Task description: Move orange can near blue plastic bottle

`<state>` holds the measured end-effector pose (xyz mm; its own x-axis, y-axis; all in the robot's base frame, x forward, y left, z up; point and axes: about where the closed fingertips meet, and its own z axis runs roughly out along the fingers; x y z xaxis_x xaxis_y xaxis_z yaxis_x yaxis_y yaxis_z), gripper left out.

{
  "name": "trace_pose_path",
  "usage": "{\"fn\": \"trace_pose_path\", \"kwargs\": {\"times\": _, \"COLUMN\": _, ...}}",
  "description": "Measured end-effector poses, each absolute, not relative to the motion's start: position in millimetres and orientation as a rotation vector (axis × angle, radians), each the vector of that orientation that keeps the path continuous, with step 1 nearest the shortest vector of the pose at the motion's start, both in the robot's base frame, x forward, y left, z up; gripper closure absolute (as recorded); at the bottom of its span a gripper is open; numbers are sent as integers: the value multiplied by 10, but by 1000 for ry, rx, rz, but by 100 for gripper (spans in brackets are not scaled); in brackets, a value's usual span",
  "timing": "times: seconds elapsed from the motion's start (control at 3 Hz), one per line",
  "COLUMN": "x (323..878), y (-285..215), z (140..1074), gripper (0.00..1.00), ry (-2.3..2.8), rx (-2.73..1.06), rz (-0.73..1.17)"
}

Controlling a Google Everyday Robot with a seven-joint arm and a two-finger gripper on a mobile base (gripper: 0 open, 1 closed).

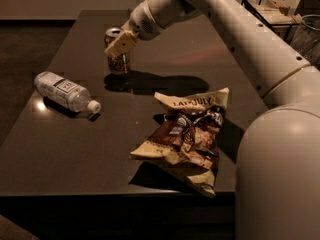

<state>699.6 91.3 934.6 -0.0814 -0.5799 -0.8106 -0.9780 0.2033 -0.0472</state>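
Tan pincer (120, 46) clasps the pale-swirled orange can (119, 64); clear bottle (62, 91) white-labelled; snack bag (187, 136) brown and cream.

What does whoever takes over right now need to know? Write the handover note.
Gripper: at the far side of the table, shut on the orange can, which is upright.
Blue plastic bottle: lying on its side near the left edge, apart from the can. A chip bag lies nearer the front.
Done: can grasped.
Left: bring the can to the bottle, set it down beside it, release.
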Motion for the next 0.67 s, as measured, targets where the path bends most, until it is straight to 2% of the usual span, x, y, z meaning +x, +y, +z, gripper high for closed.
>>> {"fn": "trace_pose_path", "kwargs": {"times": 0.67, "x": 6703, "y": 1279, "z": 9297, "gripper": 100, "ry": 1690, "rx": -1554, "rz": 781}}
